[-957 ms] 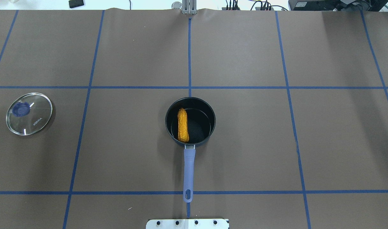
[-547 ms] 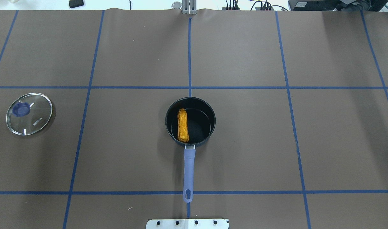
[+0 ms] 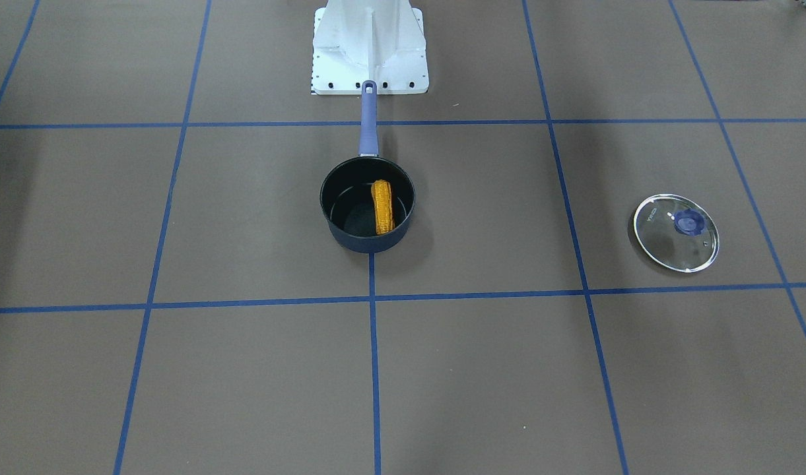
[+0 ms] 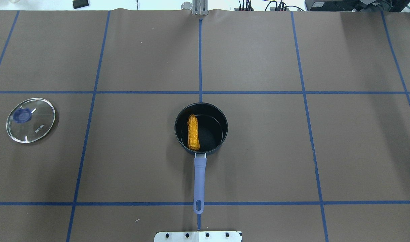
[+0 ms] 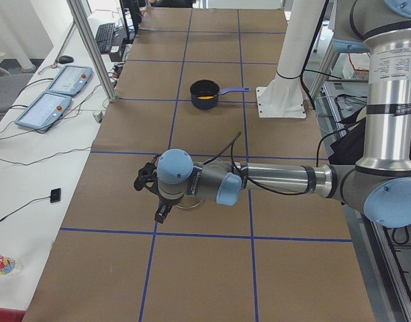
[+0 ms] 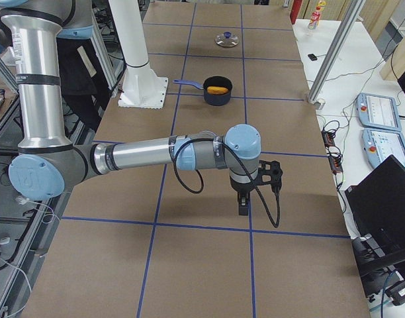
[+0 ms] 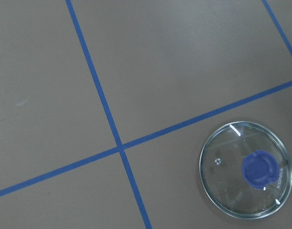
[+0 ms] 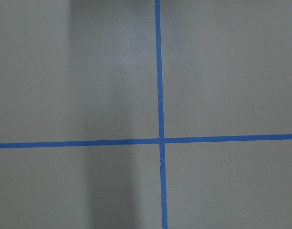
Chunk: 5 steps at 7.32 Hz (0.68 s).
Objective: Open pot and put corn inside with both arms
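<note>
The dark pot (image 4: pixel 225 129) with a purple handle (image 4: pixel 199 179) stands open at the table's middle. The orange-yellow corn (image 4: pixel 193 132) lies inside it, along its left wall; it also shows in the front view (image 3: pixel 382 207). The glass lid (image 4: pixel 31 120) with a blue knob lies flat on the table far to the left, and shows in the left wrist view (image 7: pixel 246 176). My left gripper (image 5: pixel 161 213) hangs over the table by the lid. My right gripper (image 6: pixel 244 204) hangs over bare table far to the right. Both show only in side views; they are open.
The white base plate (image 4: pixel 198 236) sits at the near edge, just in front of the handle's end. Blue tape lines (image 4: pixel 200 57) grid the brown table. Control tablets (image 5: pixel 54 94) and cables lie on the white bench beyond the far edge.
</note>
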{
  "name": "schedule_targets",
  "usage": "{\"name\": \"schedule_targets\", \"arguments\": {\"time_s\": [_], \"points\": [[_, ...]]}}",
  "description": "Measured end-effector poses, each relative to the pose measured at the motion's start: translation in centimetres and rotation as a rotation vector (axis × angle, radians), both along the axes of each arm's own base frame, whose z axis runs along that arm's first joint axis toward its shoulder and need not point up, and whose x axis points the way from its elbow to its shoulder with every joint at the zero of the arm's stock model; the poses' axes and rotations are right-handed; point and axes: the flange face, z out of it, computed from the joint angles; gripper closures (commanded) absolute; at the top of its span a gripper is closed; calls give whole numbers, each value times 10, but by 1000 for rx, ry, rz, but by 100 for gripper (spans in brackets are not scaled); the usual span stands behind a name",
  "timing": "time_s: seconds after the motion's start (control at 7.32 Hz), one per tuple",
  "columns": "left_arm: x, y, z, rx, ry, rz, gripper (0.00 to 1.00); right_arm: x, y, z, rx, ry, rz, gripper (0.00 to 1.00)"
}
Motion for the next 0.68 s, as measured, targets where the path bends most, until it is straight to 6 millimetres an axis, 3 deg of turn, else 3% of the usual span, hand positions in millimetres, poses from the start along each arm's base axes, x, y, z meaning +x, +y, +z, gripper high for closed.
{"name": "schedule_targets", "arguments": {"time_s": [0.68], "points": [[0,10,-2,-7,-1,-1,2,-1,-1,3,-6,0,-1,0]]}}
